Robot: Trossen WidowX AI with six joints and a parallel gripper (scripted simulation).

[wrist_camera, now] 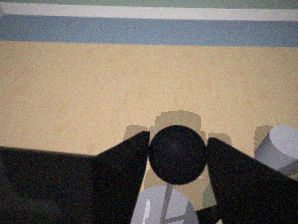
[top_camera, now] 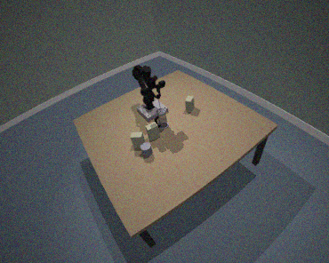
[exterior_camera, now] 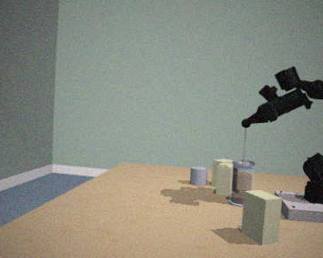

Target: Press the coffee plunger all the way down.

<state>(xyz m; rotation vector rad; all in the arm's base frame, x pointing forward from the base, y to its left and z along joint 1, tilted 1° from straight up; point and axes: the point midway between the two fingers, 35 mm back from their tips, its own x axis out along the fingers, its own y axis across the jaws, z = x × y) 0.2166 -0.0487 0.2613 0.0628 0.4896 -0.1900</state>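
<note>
- Firstly, your table (top_camera: 203, 169): tan wooden top on dark legs, carrying the arm's grey base plate (exterior_camera: 301, 209) and every item below.
- Your arm (exterior_camera: 291, 100): black, rising from the base plate at the right of the exterior view, folded over at the top, forearm sloping down and leftward to the gripper.
- Your gripper (wrist_camera: 178, 154): both black fingers pressed against the sides of the plunger knob (wrist_camera: 178, 154), clamped on it from left and right in the wrist view.
- Coffee press (exterior_camera: 243, 180): upright glass cylinder with a grey lid, just in front of the base plate; its lower part reads brownish, contents otherwise hard to tell. You see its thin rod (exterior_camera: 244, 144) running straight up from the lid to the gripped knob, plunger raised.
- Near pale green block (exterior_camera: 261, 215): upright, closest to the exterior camera, apart from the press.
- Two more pale green blocks (exterior_camera: 223, 176): standing just beside the press.
- Small grey cylinder (exterior_camera: 198, 175): upright, near the paired blocks; you cannot tell whether it is hollow.
</note>
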